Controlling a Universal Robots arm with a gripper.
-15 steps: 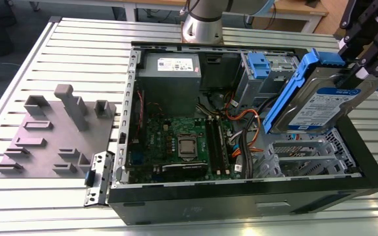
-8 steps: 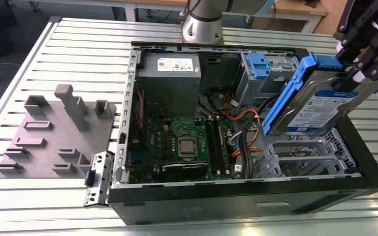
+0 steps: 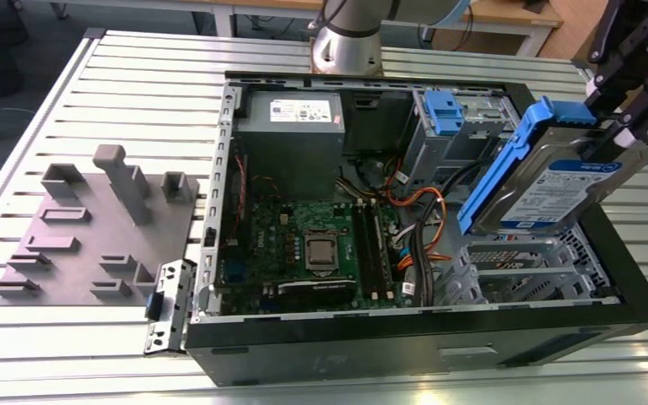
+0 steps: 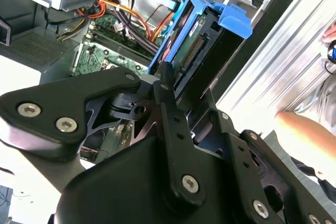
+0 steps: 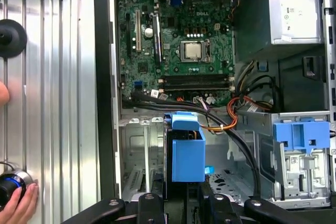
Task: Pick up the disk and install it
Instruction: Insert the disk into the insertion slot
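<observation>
One disk (image 3: 552,184), a flat silver slab with a white-and-blue label framed by blue plastic rails, hangs tilted over the open black computer case (image 3: 414,342), toward the exterior view's right. The arm's black, bolted gripper (image 3: 619,139) is clamped on the disk's upper end, its jaws closed against the two flat faces, so the drive slopes down from the tool into the mouth of the case without touching the perforated metal bay below. In the second wrist view the gripper (image 4: 169,85) pinches the disk (image 4: 191,40) edge-on, with the connector pins showing beside the blue rail. Inside the case lie a green motherboard (image 3: 313,240), a grey boxy power supply (image 3: 290,118) and orange and black cables (image 3: 420,211). A smaller blue bracket (image 3: 442,114) sits in the rear drive cage. A grey fixture plate (image 3: 77,240) with upright blocks rests on the ribbed aluminium table (image 3: 65,363). A person's hand (image 5: 18,203) lies on the table beside the case.
</observation>
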